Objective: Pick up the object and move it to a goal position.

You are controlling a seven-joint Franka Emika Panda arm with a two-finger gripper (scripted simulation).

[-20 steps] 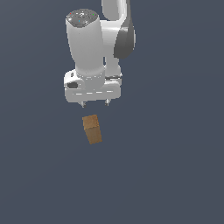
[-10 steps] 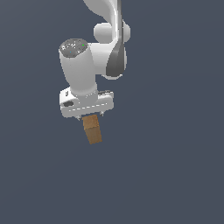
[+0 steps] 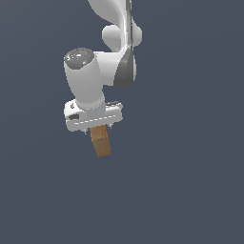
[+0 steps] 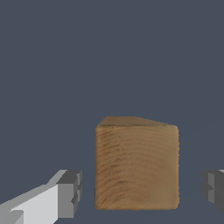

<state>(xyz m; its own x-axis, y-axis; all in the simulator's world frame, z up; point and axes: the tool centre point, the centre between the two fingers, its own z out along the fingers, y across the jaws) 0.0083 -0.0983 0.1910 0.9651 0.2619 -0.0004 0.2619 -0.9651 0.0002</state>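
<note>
1. One grey fingertip sits just beside the block, a small gap showing.
2. The wooden block stands upright between the spread fingers of the gripper, untouched.
3. The other fingertip stands farther off.
4. In the exterior view the gripper hangs directly over the block.

The small tall rectangular wooden block is tan-brown, with darker curved grain lines banding its broad face in the wrist view and a lighter, smoother tan on its narrow end face. The glossy white robot arm carries a dark grey panel on its side and a grey disc cap with a tiny green dot, and its white gripper has mid-grey finger pads. Behind everything lies a flat, uniform slate blue-grey background without any pattern.
</note>
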